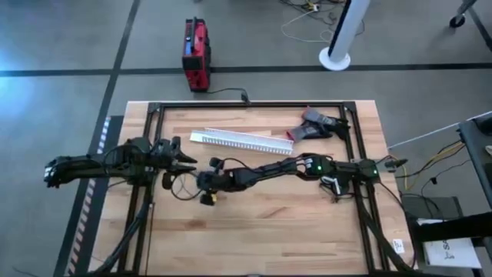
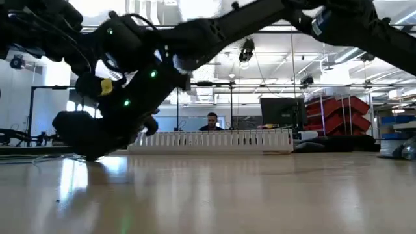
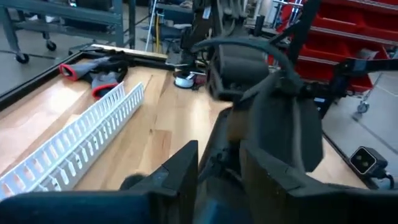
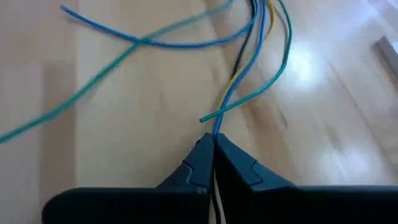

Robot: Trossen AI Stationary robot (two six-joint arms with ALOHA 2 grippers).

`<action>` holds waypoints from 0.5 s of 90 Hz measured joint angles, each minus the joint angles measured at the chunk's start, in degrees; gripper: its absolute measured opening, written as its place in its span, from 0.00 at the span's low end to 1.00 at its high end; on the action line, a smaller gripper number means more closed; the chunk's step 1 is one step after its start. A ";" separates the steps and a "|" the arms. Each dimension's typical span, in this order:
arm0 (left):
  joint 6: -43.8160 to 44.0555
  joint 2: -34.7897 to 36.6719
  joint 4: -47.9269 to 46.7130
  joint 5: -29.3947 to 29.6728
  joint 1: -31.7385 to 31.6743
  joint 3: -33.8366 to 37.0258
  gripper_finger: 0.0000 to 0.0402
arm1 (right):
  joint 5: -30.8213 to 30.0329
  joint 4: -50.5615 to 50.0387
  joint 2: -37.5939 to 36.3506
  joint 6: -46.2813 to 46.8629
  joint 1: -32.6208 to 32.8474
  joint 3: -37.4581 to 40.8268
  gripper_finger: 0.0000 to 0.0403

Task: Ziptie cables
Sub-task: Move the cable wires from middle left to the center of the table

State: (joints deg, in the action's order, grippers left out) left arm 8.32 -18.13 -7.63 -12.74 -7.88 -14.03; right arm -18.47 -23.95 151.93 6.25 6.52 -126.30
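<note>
The cables (image 4: 249, 59), thin blue, green, yellow and black wires, lie loose on the wooden table left of centre (image 1: 178, 185). My right gripper (image 4: 213, 142), reaching across from the right (image 1: 206, 185), is shut on them. My left gripper (image 1: 189, 161) stands open just left of and beyond it, close to the right arm's wrist (image 3: 261, 93), with nothing seen between its fingers (image 3: 180, 171). The ziptie shows in no view. My right gripper pinches the bundle of wires (image 4: 215, 129) between its two fingertips, where the blue and yellow strands run together. The wires lead straight away from the fingertips, in line with the fingers. Beyond the hold they fan out slack on the table.
A long white slotted channel (image 1: 242, 141) lies beyond the grippers, slanting across the table's middle. A pair of dark gloves with red cuffs (image 1: 314, 127) lies at the far right. A black frame (image 1: 154, 108) edges the table. The near half of the board is bare wood (image 1: 269, 231).
</note>
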 joint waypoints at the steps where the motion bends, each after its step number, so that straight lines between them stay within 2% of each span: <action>1: 0.08 0.00 -0.02 -0.25 0.00 0.03 0.26 | -0.11 -0.91 -0.24 0.11 0.13 0.15 0.00; 21: 2.57 -0.22 0.18 -2.80 0.45 0.84 0.25 | -3.67 -16.19 -6.20 4.03 3.43 6.46 0.00; 34: 3.18 -0.31 3.29 -2.86 0.70 2.94 0.26 | -3.77 -19.46 -14.63 7.22 6.14 18.30 0.00; 45: 3.28 -0.51 6.10 -2.86 0.71 5.12 0.26 | -0.02 -20.56 -24.13 9.52 8.40 31.74 0.00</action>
State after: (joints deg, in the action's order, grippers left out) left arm 11.60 -18.64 -1.53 -15.59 -7.17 -8.91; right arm -18.48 -44.51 127.80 15.77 14.92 -94.55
